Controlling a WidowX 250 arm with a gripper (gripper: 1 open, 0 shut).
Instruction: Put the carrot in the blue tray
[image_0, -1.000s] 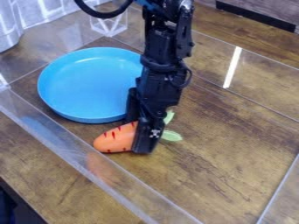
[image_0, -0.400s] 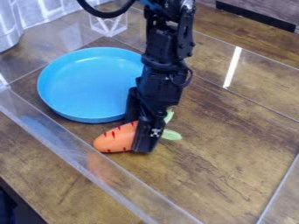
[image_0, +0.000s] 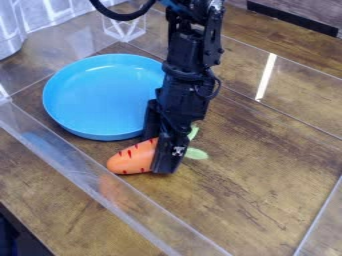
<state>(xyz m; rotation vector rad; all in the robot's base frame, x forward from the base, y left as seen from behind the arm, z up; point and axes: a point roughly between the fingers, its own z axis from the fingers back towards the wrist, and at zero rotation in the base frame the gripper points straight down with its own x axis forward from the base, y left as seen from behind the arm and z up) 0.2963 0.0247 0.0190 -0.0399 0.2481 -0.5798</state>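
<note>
The blue tray (image_0: 94, 95) sits empty at left, and just beyond its near rim the carrot (image_0: 134, 158) lies flat on the wooden table (image_0: 267, 180), long axis running left to right, orange tip left and green leaves (image_0: 191, 152) right. The gripper (image_0: 166, 160) points steeply down over the carrot's leafy end, jaws spread wide and holding nothing, so the grasp is not yet made.

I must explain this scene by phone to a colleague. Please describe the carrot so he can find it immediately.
Start from the blue tray, the big round dish on the wooden table. Just beyond its near right rim, on the wood, the black end effector is lowered over the carrot. It is the only small orange thing, stubby, with dark grooves and green leaves.
</note>
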